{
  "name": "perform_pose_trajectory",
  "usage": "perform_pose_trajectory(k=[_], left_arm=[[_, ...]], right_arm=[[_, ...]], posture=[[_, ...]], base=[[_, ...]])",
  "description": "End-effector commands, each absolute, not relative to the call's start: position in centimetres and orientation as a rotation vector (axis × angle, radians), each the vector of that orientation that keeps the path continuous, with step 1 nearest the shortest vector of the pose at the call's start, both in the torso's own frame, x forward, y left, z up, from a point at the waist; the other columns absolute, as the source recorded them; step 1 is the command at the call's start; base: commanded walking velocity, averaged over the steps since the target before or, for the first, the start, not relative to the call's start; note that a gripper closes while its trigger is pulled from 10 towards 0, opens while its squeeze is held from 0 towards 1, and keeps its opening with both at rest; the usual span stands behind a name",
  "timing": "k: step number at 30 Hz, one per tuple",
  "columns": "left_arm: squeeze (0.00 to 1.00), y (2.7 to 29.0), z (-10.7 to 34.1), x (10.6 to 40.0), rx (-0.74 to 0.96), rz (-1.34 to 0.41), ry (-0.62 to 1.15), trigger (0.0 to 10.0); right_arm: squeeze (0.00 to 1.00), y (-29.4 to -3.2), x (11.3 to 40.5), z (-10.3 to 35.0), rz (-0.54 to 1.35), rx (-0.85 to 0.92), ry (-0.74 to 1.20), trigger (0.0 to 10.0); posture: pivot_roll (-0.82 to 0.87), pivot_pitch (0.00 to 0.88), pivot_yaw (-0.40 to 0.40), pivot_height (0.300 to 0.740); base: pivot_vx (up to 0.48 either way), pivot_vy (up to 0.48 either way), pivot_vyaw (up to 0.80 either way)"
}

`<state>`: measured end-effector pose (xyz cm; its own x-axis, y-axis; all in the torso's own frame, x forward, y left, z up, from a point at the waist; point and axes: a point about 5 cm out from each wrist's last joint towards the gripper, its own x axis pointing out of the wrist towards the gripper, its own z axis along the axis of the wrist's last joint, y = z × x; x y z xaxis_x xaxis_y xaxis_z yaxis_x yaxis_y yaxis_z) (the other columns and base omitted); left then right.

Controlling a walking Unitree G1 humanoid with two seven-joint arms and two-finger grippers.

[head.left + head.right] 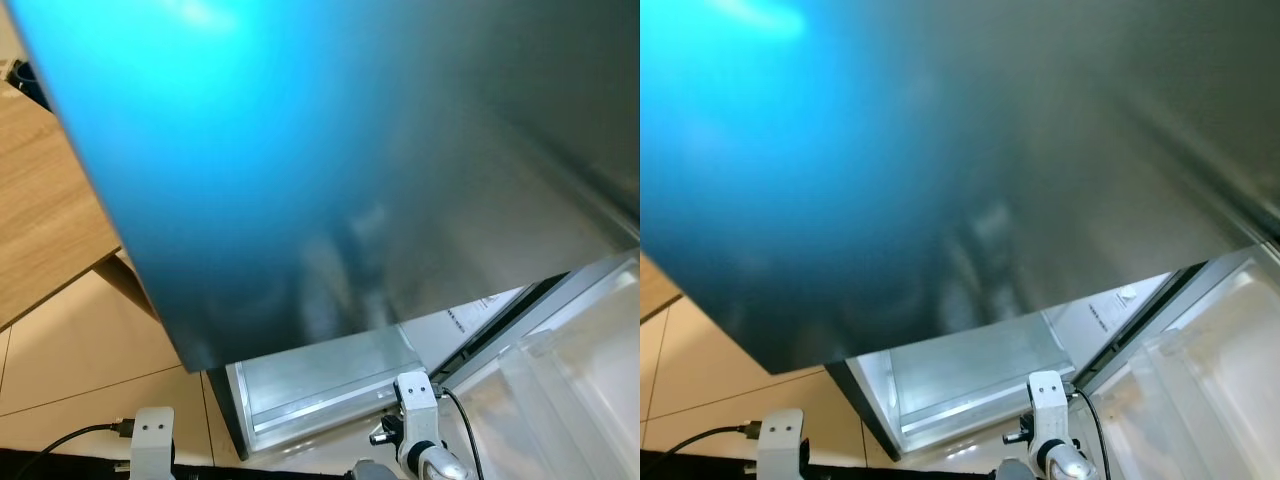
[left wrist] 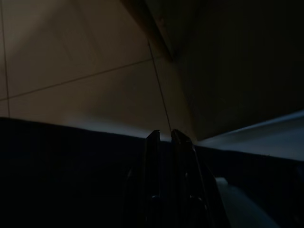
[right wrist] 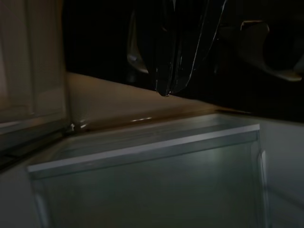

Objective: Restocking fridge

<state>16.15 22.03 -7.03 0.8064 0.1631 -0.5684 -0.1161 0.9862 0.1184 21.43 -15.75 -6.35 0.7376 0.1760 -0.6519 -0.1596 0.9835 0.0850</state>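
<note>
Beige floor tiles and a wooden panel lie to the left. The fridge's grey door, glowing blue at the left, looms close ahead; below it shows a clear drawer. The left gripper hangs low over the tiles, its 2 fingers slightly apart. The right gripper, fingers together, hangs by the drawer.

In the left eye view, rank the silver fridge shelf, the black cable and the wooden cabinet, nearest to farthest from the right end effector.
1. Silver fridge shelf, just ahead of the right end effector.
2. Black cable, low left.
3. Wooden cabinet, far left.
</note>
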Motion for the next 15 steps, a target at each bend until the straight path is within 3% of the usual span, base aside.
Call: perform_pose_trajectory(k=[1, 15], left_arm=[[0.0, 21.83, -7.37, 15.44, 0.082, 0.143, 0.633, 10.0], [0.0, 22.03, -7.38, 15.45, 0.077, 0.153, 0.639, 10.0]], right_arm=[[0.0, -16.38, 20.85, -6.66, 0.146, 0.026, 0.734, 10.0], [0.0, -16.44, 21.0, -6.46, 0.166, 0.035, 0.71, 10.0]], posture=[[-0.05, 0.067, -0.035, 0.719], [-0.05, 0.061, -0.038, 0.719]], base=[[0.0, 0.0, 0.0], [0.0, 0.0, 0.0]])
